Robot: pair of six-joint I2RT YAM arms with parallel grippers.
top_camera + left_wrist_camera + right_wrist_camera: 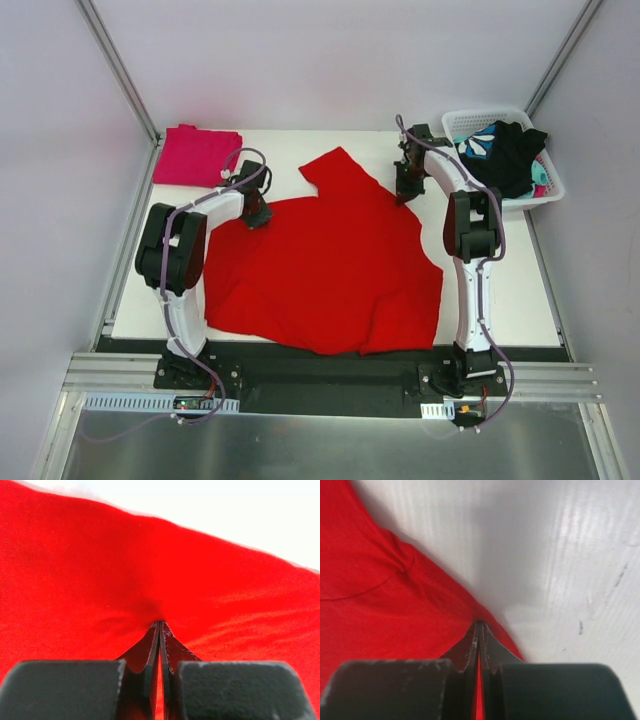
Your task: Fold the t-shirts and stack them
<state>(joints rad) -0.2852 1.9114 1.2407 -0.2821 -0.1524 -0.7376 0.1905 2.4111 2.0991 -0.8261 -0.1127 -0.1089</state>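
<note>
red t-shirt (330, 260) lies on white table (280, 150) (pale walls (300, 60), perhaps panels, around).

1. A red t-shirt (330, 260) lies spread and creased across the middle of the white table (500, 290).
2. The left gripper (256, 214) is down on the shirt's far left edge, and the right gripper (405, 190) is down at its far right edge.
3. A folded pink t-shirt (195, 155) rests at the table's far left corner, apart from the red one.
4. A white basket (478, 117) at the far right holds a black garment (515, 158) and a teal-and-white patterned cloth (482, 140).
</note>
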